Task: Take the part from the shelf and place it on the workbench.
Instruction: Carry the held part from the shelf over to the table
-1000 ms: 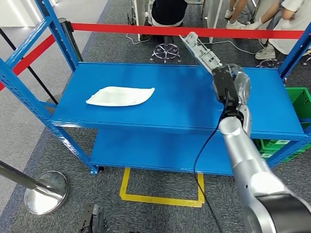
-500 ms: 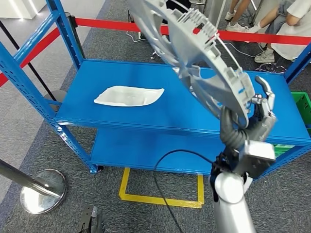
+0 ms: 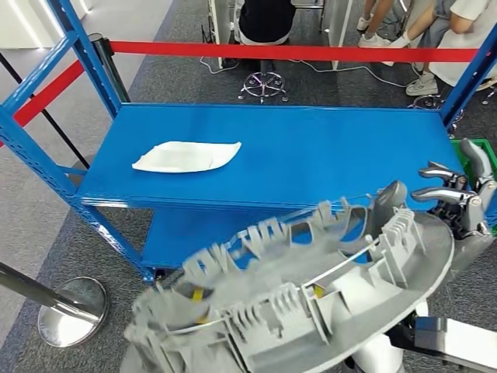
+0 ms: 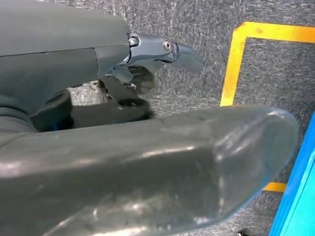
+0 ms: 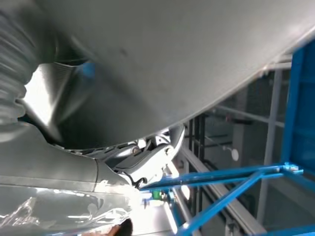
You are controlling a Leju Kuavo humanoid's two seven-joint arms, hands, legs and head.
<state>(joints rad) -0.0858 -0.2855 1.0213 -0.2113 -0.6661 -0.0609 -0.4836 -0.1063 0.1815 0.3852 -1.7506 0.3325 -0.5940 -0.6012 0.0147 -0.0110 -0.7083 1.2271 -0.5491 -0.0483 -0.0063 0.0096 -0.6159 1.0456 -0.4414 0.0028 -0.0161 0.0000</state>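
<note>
One large grey part [image 3: 304,303] is held by the right hand [image 3: 451,206] at the frame's lower right, spanning the lower half, clear of the blue shelf [image 3: 328,155]. Its far end hangs unsupported, so it is best kept level and swung slowly toward the counter, the grip kept firm. The left hand [image 4: 148,54] holds nothing, fingers loosely extended.

A flat white sheet [image 3: 186,156] lies on the blue surface at about ten o'clock; a red barrier tape [image 3: 293,53] stretches across at twelve; behind it people sit, a chair base [image 3: 264,84] on the carpet; a chrome stanchion base [image 3: 73,309] stands at eight o'clock; yellow floor marking [image 4: 237,59] borders the carpet; a green crate [image 3: 484,151] sits at three.
</note>
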